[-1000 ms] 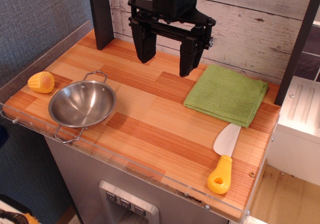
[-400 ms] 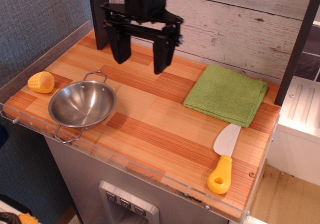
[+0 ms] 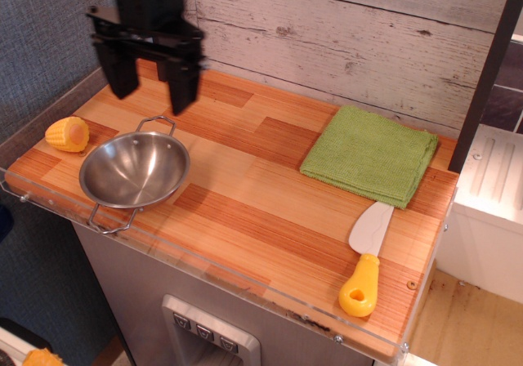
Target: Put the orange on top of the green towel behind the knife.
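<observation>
The orange [image 3: 68,134], a small yellow-orange bumpy toy with a flat orange end, lies at the table's left edge beside the steel bowl. The green towel [image 3: 369,153] lies folded flat at the back right. The knife [image 3: 366,257], white blade and yellow handle, lies in front of the towel near the right front corner. My black gripper [image 3: 151,88] hangs open and empty above the table's back left, behind the bowl and to the right of and above the orange.
A steel bowl [image 3: 135,170] with wire handles stands at the front left, right of the orange. A wooden plank wall [image 3: 343,31] runs along the back. A low clear rim [image 3: 49,113] lines the front edge. A dark post [image 3: 489,72] stands at the right.
My gripper has moved steadily to the left, from near the towel to above the back left corner. It stays open. The orange, towel, knife and bowl have not moved.
</observation>
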You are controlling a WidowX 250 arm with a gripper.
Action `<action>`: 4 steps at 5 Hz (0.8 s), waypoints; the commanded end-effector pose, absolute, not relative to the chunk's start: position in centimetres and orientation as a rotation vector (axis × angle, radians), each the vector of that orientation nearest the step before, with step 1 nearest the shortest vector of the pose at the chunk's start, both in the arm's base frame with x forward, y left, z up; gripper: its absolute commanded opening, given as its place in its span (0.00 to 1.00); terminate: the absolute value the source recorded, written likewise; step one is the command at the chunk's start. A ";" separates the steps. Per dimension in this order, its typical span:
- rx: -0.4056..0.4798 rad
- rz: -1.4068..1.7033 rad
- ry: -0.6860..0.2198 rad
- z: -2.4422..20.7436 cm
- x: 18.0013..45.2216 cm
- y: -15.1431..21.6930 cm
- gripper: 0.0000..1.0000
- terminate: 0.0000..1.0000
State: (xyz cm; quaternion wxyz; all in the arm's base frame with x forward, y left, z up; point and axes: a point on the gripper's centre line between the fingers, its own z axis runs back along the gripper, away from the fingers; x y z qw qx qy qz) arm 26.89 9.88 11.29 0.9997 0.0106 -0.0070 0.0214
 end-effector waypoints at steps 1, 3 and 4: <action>0.073 0.128 -0.118 11.4 26.1 17.0 1.00 0.00; 0.064 0.161 -0.109 9.6 26.8 19.6 1.00 0.00; 0.068 0.131 -0.100 8.8 27.7 20.2 1.00 0.00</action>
